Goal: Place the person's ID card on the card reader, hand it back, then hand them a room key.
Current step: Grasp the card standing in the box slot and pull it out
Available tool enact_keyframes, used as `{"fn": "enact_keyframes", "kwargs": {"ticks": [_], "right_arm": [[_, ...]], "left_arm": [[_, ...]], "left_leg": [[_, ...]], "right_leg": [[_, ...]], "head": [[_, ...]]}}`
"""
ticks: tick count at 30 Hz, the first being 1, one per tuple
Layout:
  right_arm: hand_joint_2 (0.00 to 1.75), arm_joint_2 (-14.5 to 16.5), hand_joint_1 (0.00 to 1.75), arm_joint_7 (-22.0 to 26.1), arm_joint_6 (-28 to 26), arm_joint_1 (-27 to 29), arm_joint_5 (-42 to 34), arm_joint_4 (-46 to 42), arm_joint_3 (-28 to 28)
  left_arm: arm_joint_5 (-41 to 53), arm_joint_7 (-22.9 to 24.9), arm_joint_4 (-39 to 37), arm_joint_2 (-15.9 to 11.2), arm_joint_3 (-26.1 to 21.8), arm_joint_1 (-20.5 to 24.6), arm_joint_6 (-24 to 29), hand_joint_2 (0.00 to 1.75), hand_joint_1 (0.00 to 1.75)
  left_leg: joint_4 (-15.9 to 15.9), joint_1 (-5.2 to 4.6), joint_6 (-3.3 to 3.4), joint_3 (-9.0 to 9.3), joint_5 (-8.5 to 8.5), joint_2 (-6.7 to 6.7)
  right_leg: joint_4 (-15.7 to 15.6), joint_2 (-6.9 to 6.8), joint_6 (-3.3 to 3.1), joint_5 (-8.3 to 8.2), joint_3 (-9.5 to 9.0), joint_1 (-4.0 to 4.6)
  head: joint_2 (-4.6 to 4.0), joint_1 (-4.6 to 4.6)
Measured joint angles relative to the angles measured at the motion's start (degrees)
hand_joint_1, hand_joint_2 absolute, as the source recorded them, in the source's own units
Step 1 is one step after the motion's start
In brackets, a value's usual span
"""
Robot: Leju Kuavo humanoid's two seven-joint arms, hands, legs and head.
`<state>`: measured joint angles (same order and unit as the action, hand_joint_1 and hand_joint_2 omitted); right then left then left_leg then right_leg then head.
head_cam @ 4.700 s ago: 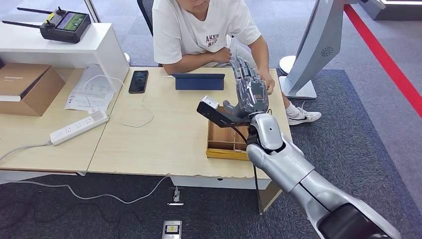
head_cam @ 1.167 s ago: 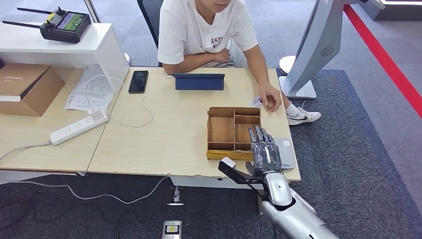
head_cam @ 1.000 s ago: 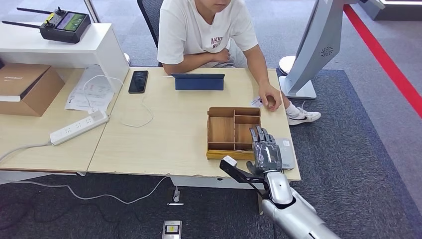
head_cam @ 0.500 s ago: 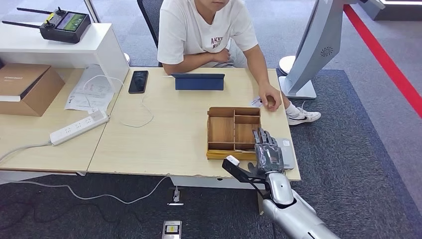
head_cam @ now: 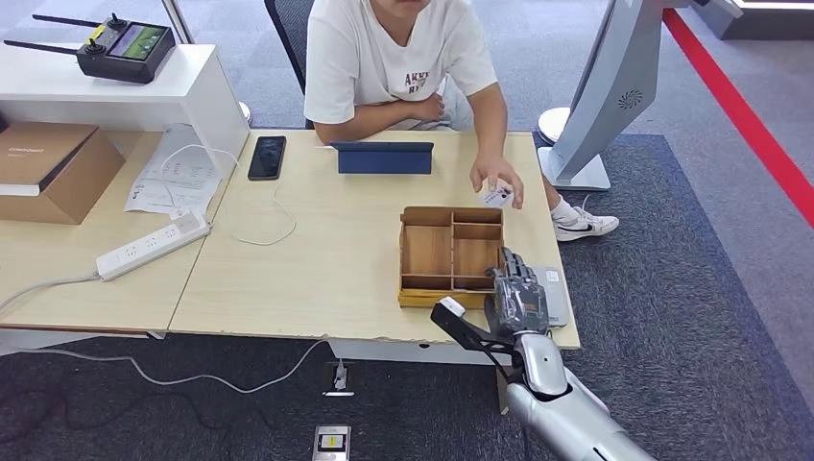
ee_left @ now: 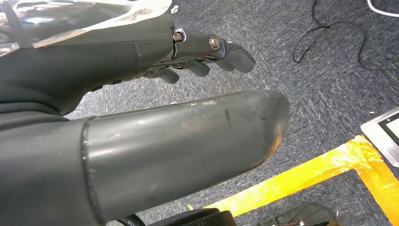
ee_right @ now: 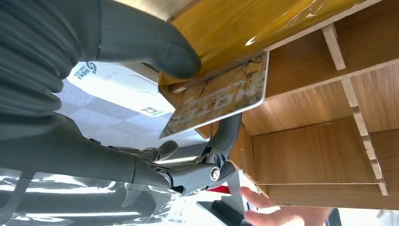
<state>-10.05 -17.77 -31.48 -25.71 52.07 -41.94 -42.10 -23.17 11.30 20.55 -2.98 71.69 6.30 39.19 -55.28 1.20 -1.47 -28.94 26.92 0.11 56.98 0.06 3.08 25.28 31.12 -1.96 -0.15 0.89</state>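
Right wrist view: the right hand [ee_right: 155, 155] has its thumb and fingers [ee_right: 226, 136] closing on the room key [ee_right: 219, 96], just clear of the wooden tray [ee_right: 306, 103]. Best grip it, lift it straight, then carry toward the person's hand [head_cam: 497, 178], which holds the ID card [head_cam: 498, 196]. Left hand [ee_left: 188, 56] hangs with nothing in it, fingers apart.

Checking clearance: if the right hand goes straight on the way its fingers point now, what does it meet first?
Likely the wooden tray: the right hand, closing on the room key card, sits at the tray's near right corner, fingers pointing across it toward the person's hand. Height above the dividers is unclear.
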Motion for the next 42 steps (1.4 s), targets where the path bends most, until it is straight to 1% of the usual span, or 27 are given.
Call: {"fn": "enact_keyframes", "kwargs": {"ticks": [7, 13, 17, 22, 23, 24, 25, 27, 28, 29, 42], "right_arm": [[1.75, 0.0, 1.75, 0.2, -0.4, -0.3, -0.3, 0.0, 0.1], [1.75, 0.0, 1.71, 0.4, -0.4, -0.8, -0.3, 0.0, 0.3], [1.75, 0.1, 1.72, 0.5, -0.3, -1.1, -0.3, 0.0, 0.4], [1.75, 0.5, 1.68, 0.9, -0.4, -1.8, -0.5, 0.2, 0.4], [1.75, 0.6, 1.65, 1.0, -0.4, -1.9, -0.5, 0.3, 0.4], [1.75, 0.7, 1.49, 1.0, -0.4, -2.0, -0.5, 0.4, 0.3], [1.75, 0.8, 1.28, 1.1, -0.4, -2.2, -0.6, 0.5, 0.3], [1.75, 1.0, 0.48, 1.2, -0.4, -2.4, -0.8, 0.7, 0.3], [1.75, 1.0, 0.21, 1.2, -0.4, -2.4, -0.9, 0.8, 0.2], [1.75, 1.1, 0.0, 1.3, -0.5, -2.5, -1.0, 0.8, 0.2], [1.75, 1.1, 0.0, 2.1, -4.2, -3.3, -3.7, -0.5, 0.2]], "left_arm": [[0.2, -0.1, 0.0, 0.0, 0.1, 0.0, 0.0, 0.0, 0.0], [0.2, -0.1, 0.0, -0.1, 0.1, 0.1, 0.0, 0.0, 0.0], [0.0, -0.1, 0.0, -0.1, 0.1, 0.1, 0.0, 0.0, 0.0], [-0.2, -0.5, 0.0, -0.1, 0.1, 0.1, 0.1, 0.0, 0.0], [-0.2, -0.6, 0.0, -0.1, 0.1, 0.1, 0.1, 0.0, 0.0], [-0.2, -0.6, 0.0, -0.1, 0.1, 0.1, 0.1, 0.0, 0.0], [-0.2, -0.7, 0.0, -0.1, 0.1, 0.1, 0.1, 0.0, 0.0], [-0.2, -0.7, 0.0, -0.1, 0.1, 0.1, 0.1, 0.0, 0.0], [-0.2, -0.7, 0.0, -0.1, 0.1, 0.1, 0.1, 0.0, 0.0], [-0.2, -0.7, 0.0, -0.1, 0.1, 0.1, 0.1, 0.0, 0.0], [-0.9, -0.7, 0.0, 0.1, 0.1, 0.0, 0.1, 0.0, 0.0]], "left_leg": [[0.0, 0.0, 0.0, 0.0, 0.0, 0.0], [0.0, 0.0, 0.0, -0.01, 0.0, -0.01], [0.0, 0.0, 0.0, -0.03, 0.01, -0.01], [0.0, 0.0, 0.0, -0.05, 0.01, -0.01], [0.0, 0.0, 0.0, -0.05, 0.01, -0.01], [0.0, 0.0, 0.0, -0.05, 0.01, -0.01], [0.0, 0.0, 0.0, -0.05, 0.01, -0.01], [0.0, 0.0, 0.01, -0.05, 0.01, 0.0], [0.0, 0.0, 0.01, -0.05, 0.01, 0.0], [0.0, 0.0, 0.01, -0.04, 0.0, 0.0], [0.0, 0.0, 0.0, 0.05, 0.0, 0.02]], "right_leg": [[0.0, 0.0, 0.0, 0.0, 0.0, 0.0], [0.0, 0.0, 0.0, 0.0, 0.01, 0.0], [0.0, 0.0, 0.0, 0.01, 0.02, 0.0], [0.0, 0.0, 0.0, 0.01, 0.04, 0.0], [0.0, 0.0, 0.0, 0.01, 0.04, 0.0], [0.0, 0.0, 0.0, 0.01, 0.04, 0.0], [0.0, 0.0, 0.0, 0.01, 0.04, 0.0], [0.0, 0.0, 0.0, 0.01, 0.04, 0.0], [0.0, 0.0, 0.0, 0.01, 0.03, 0.0], [0.0, 0.0, 0.0, 0.0, 0.03, 0.0], [0.0, 0.0, 0.0, -0.01, -0.03, 0.0]], "head": [[0.0, 0.0], [0.0, 0.01], [0.0, 0.01], [0.0, 0.0], [0.0, 0.0], [0.0, 0.0], [0.0, 0.01], [0.0, 0.01], [0.0, 0.01], [0.0, 0.01], [0.0, 0.01]]}}
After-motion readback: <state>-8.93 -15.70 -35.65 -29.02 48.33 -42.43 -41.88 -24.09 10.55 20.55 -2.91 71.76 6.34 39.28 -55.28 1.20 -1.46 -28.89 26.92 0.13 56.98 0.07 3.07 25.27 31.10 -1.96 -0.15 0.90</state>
